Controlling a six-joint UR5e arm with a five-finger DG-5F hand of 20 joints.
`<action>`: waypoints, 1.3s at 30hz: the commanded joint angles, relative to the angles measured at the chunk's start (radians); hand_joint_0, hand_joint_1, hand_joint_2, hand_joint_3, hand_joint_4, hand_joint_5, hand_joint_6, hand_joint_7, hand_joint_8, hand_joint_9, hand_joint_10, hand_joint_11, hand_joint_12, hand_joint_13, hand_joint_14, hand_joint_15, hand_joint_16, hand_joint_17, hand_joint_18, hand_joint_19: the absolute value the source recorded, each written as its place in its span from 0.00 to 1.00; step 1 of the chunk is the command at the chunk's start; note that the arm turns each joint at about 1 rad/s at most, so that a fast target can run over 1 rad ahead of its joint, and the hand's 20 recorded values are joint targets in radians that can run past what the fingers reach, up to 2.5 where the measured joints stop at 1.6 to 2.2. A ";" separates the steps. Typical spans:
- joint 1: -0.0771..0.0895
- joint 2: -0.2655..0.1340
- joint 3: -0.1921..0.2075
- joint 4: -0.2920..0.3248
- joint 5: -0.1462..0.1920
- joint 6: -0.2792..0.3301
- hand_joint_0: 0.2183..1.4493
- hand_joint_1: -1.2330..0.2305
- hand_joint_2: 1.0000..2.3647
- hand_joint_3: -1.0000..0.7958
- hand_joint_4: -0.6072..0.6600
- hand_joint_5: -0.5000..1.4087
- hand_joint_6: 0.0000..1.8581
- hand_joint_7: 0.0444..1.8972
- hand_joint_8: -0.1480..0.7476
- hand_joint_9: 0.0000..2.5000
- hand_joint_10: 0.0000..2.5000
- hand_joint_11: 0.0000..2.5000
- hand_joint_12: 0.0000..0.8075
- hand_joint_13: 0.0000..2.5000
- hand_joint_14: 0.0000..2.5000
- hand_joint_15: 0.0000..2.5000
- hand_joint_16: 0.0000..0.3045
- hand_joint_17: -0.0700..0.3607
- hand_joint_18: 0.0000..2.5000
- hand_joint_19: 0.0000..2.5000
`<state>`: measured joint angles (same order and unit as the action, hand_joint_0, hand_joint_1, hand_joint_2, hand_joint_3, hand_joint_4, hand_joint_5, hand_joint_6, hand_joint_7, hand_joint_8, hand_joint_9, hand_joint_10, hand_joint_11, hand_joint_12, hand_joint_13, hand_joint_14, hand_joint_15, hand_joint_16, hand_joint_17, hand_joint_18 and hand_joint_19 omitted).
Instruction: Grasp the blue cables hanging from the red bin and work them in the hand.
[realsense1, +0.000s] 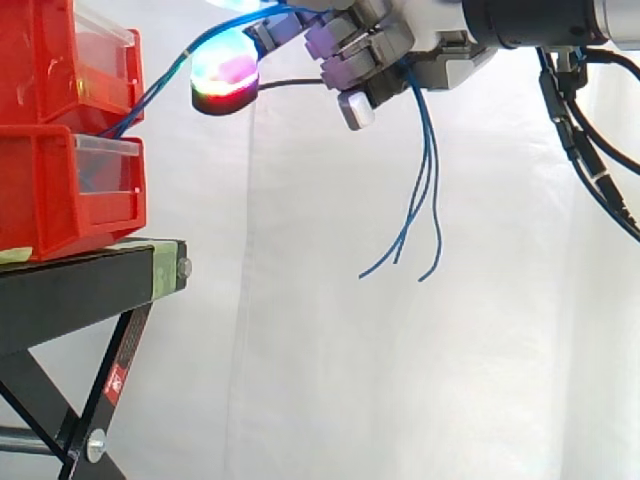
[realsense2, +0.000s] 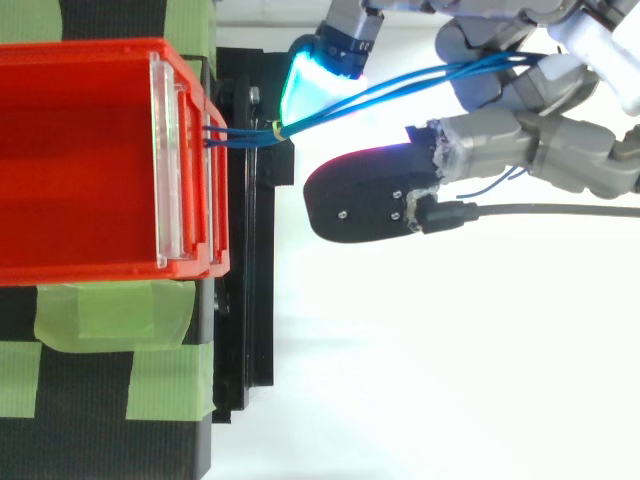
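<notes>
black stand with green tape strips carries two stacked red bins.

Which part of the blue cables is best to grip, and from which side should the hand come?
Probably grip the tight span between the red bin and the hand, where the blue cables run bunched together; come from the side away from the bin, fingers across them. The free ends below the hand hang apart.

Grey hand with pads glowing cyan and magenta.
</notes>
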<state>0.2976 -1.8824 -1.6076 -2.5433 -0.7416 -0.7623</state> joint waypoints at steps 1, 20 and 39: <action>0.000 0.000 0.000 0.000 -0.001 0.000 0.55 0.42 0.01 0.12 0.75 0.57 0.01 0.68 0.67 0.72 1.00 1.00 0.66 0.76 1.00 0.56 0.67 0.52 1.00 0.30; 0.000 0.000 0.000 0.000 -0.001 0.000 0.58 0.39 0.02 0.49 0.79 0.50 0.01 0.54 0.67 0.72 1.00 1.00 0.66 0.76 1.00 0.56 0.67 0.52 1.00 0.30; 0.002 0.000 0.000 -0.002 0.001 0.000 0.63 0.42 0.01 0.68 0.79 0.47 0.01 0.55 0.67 0.72 1.00 1.00 0.66 0.76 1.00 0.56 0.67 0.52 1.00 0.30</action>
<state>0.2988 -1.8822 -1.6076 -2.5440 -0.7417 -0.7624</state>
